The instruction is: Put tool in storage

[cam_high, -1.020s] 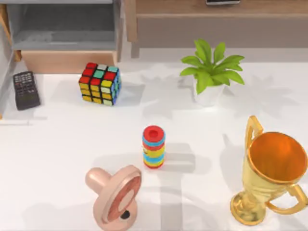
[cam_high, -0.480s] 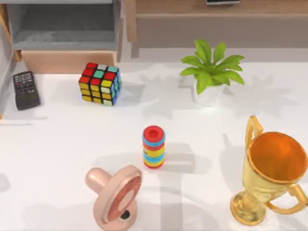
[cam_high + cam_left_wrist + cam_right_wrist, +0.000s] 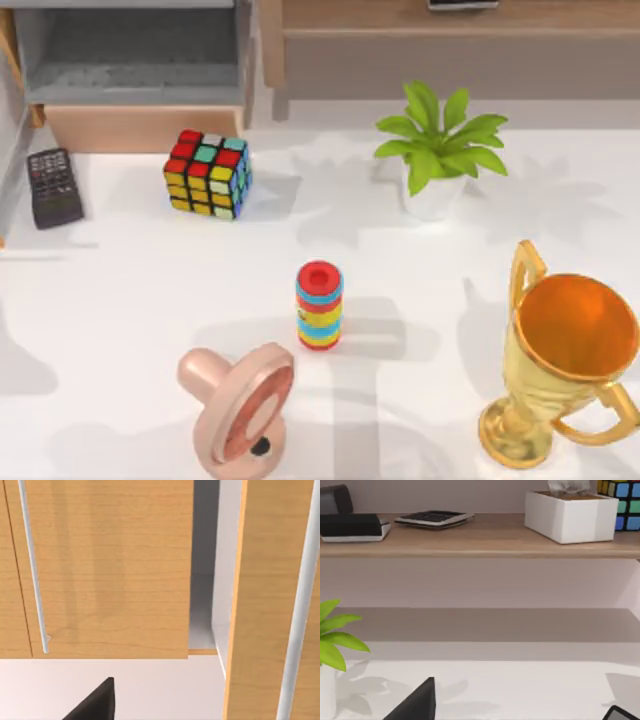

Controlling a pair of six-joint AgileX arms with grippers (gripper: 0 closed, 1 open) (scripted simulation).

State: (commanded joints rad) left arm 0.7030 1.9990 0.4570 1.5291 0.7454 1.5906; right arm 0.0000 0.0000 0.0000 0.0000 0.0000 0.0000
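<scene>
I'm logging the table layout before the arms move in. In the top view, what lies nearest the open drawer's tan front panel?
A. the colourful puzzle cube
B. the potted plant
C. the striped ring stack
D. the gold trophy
A: the puzzle cube sits just in front of the drawer, nearer than the others.

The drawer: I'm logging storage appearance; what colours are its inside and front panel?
The drawer has a grey inside and a light tan wooden front, best seen in the top view.

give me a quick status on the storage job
Drawer open at the top view's far left, grey inside bare. Left wrist view faces wooden cabinet fronts. Rubik's cube and remote sit just in front of the drawer.
</scene>
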